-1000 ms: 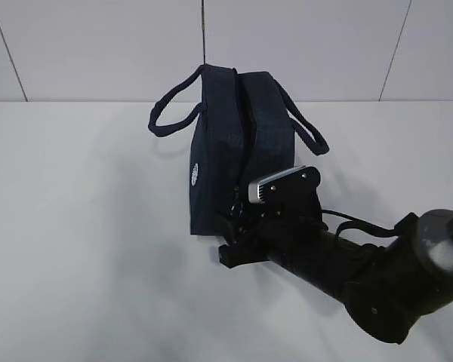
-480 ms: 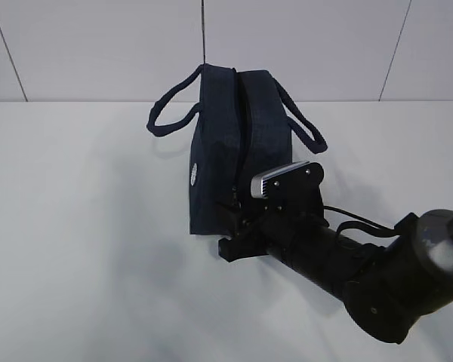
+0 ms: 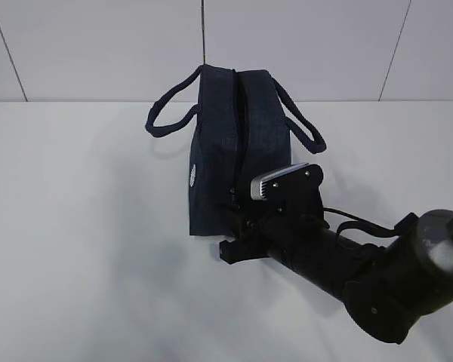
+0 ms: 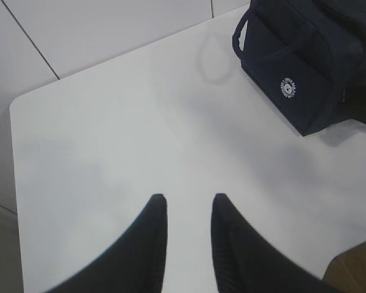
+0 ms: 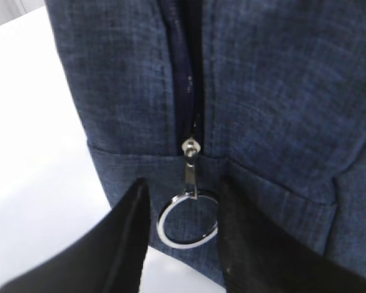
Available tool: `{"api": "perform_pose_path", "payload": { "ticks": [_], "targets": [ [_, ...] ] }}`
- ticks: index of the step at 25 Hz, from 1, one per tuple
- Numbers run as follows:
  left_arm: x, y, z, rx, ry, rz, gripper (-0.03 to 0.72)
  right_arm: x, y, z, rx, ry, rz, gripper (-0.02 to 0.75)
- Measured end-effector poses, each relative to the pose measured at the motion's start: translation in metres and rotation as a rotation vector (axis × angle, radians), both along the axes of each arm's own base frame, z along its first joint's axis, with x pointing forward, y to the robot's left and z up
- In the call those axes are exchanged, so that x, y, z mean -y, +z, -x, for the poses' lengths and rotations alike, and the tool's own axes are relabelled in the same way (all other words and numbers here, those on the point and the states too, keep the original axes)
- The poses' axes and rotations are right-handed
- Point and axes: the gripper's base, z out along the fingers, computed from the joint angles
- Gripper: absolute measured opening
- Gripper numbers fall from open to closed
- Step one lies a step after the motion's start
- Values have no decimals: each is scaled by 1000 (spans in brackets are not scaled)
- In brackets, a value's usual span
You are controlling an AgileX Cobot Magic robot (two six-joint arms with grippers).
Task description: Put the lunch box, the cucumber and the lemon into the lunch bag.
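Note:
The dark navy lunch bag [image 3: 238, 143] stands upright on the white table, its two loop handles out to the sides and its white emblem [image 4: 287, 87] on the side panel. Its zipper runs down the near end to a silver ring pull [image 5: 188, 223]. My right gripper [image 5: 184, 186] is open at the bag's near end, one finger on each side of the ring pull, not closed on it. My left gripper [image 4: 189, 200] is open and empty over bare table, well left of the bag. The lunch box, cucumber and lemon are out of view.
The white table [image 3: 83, 226] meets a pale tiled wall [image 3: 98, 45] behind the bag. The left wrist view shows the table's left edge [image 4: 13, 159] and its rounded far corner. My right arm [image 3: 347, 264] lies across the table's front right.
My right gripper has risen slightly and narrowed its opening. The bag and its handles have shifted very slightly.

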Motion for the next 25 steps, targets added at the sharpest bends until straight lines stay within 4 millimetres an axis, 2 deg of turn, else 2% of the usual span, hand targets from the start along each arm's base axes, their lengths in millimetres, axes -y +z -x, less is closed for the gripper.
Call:
{"api": "perform_pose_path", "payload": {
  "ticks": [8, 21, 25],
  "targets": [
    [0, 0, 0, 2, 3, -5, 181, 0, -1, 0, -3, 0, 2, 244],
    [-5, 1, -2, 28, 32, -55, 181, 0, -1, 1, -6, 9, 7, 239],
    [-5, 1, -2, 30, 32, -56, 181, 0, -1, 1, -6, 9, 7, 217]
  ]
}}
